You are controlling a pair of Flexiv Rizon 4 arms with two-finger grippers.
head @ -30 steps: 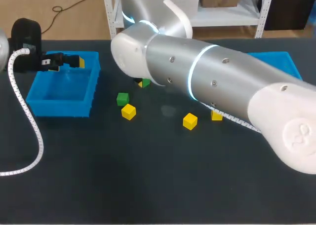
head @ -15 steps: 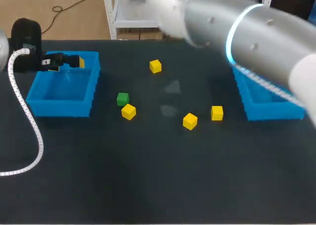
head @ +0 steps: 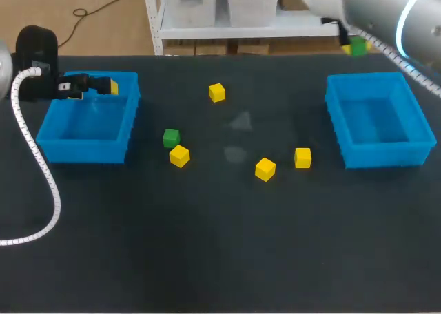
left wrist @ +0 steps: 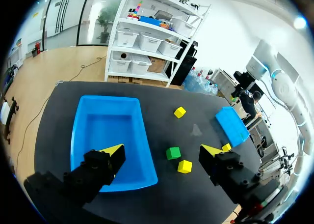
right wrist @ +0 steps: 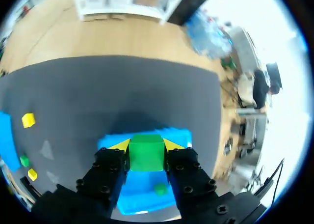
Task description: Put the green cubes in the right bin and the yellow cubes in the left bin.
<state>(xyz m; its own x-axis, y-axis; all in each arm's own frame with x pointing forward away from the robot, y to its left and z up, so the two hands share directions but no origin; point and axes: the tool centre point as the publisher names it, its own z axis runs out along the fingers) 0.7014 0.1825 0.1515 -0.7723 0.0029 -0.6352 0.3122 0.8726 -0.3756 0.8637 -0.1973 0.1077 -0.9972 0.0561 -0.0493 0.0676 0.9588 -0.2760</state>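
Silver right arm point(head: 386, 11), blue light ring; black left arm point(head: 34, 47), white coiled cable point(head: 32, 143); yellow-tipped black fingers point(right wrist: 107, 177).

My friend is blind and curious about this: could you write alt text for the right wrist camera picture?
The gripper holds a green cube between its fingers, with a blue bin under it. The bin is empty.

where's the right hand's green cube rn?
Head view, far right: small green cube, clamped in the right hand, raised near the far rim of the blue plastic right bin.
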